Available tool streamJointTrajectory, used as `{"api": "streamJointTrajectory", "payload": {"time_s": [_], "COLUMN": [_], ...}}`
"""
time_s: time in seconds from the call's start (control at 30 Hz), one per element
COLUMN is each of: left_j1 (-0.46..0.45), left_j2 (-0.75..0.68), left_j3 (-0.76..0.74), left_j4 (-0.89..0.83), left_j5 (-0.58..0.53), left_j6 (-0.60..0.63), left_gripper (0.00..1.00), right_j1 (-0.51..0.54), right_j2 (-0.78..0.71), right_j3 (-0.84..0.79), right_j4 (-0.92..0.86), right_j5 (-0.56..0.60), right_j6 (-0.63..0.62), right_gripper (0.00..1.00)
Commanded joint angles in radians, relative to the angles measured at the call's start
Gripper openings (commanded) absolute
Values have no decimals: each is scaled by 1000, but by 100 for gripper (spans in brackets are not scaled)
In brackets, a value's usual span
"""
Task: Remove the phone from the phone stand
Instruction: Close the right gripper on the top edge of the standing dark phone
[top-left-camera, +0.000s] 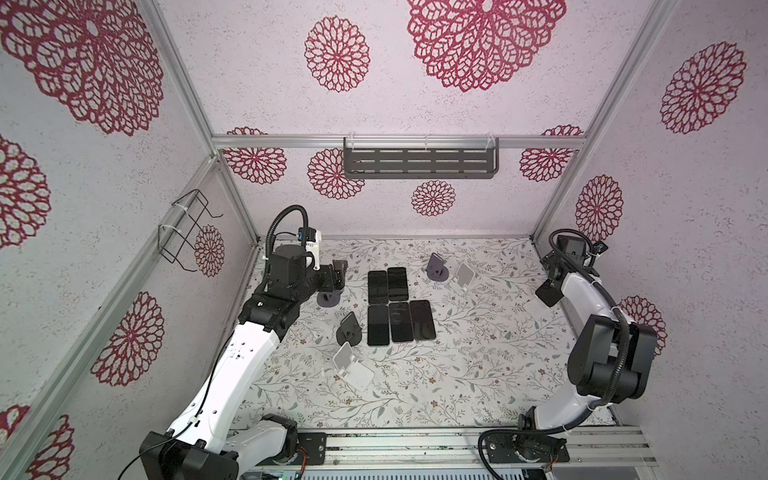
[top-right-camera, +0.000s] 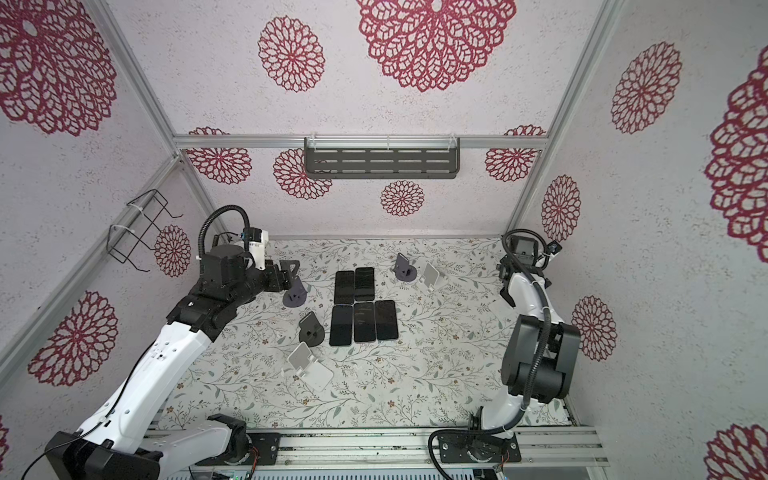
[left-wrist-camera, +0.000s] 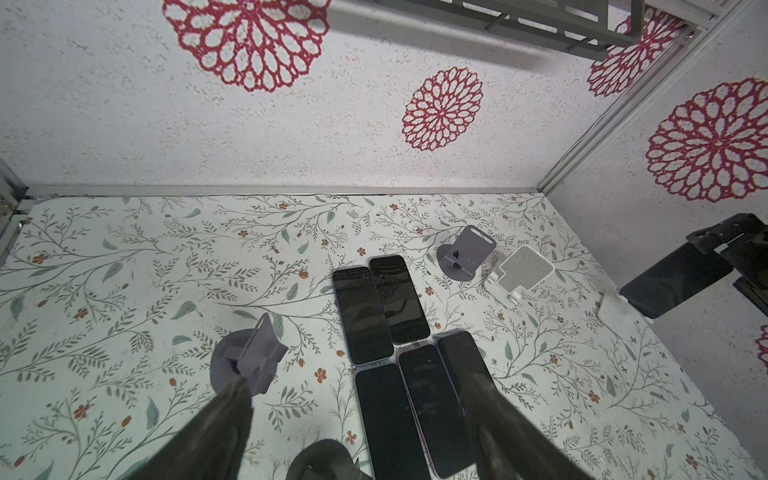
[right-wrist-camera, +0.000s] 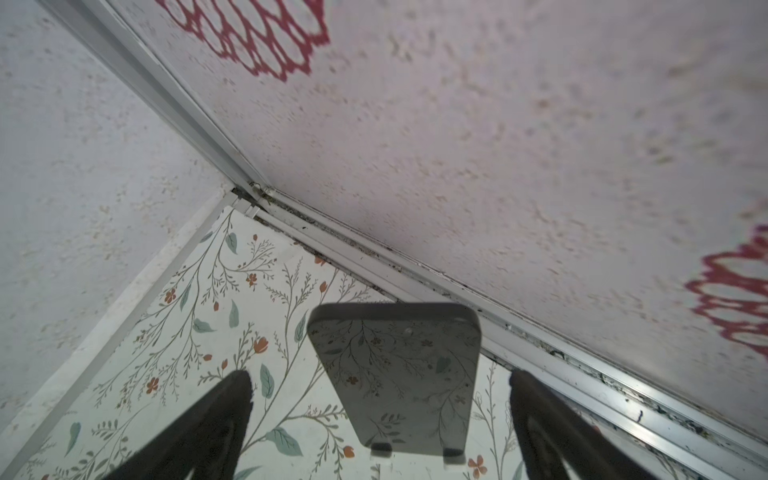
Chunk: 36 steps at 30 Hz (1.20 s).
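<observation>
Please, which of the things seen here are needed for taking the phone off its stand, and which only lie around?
Needed:
- upright phone
- white stand under it
- right gripper, open, one finger on each side of that phone

Only lying around:
- five flat phones
- three grey stands, empty
- two spare white stands, empty
- wall shelf
- wire rack

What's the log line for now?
left gripper: open, empty | right gripper: open, at phone | phone: on stand | five phones: flat on table
</observation>
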Motion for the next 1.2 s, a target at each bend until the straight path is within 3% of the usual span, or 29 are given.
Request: {"api": "streamJointTrajectory", "payload": {"time_s": [0.0, 0.6, 1.17], "left_j1": [-3, -2, -3], "left_j2": [-21, 6, 18], "left_j3": [3, 21, 31], "left_j4": [5, 16, 14], "left_j5": [-10, -8, -14], "left_j6": [-4, 1, 5], "left_gripper": [84, 84, 85], "right_j1": [2, 5, 4], "right_j2": [17, 118, 107], "right_j3": [50, 68, 32], "right_j4": [-34, 6, 52], "right_j5": [66, 42, -8], "right_j6": [29, 43, 16], "right_gripper": [99, 99, 75]}}
